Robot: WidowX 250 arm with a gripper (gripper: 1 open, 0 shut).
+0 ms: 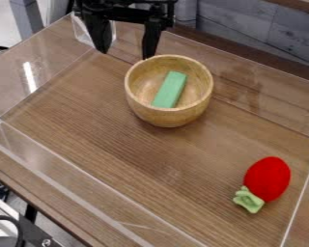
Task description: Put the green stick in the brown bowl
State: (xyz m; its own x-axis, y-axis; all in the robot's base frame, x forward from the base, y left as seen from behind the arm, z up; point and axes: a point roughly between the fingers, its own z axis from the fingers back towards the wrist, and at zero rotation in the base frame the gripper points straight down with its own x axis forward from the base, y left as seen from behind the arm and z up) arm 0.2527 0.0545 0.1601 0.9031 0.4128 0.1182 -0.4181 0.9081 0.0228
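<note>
hand (126,45) hangs open above the bowl's side.

1. The bowl (142,104) I see at upper centre is light brown, paler inside.
2. The stick (172,89) in it is plain light green.
3. Lower right, a toy (266,178) shows me red with a pale green stem.
4. My gripper (124,37) is black.

Cut off and covered up
The arm (125,10) runs out past the top edge; the table (119,164) is cut off by the frame, and the black cable's lower-left loop (5,230) leaves it too.
</note>
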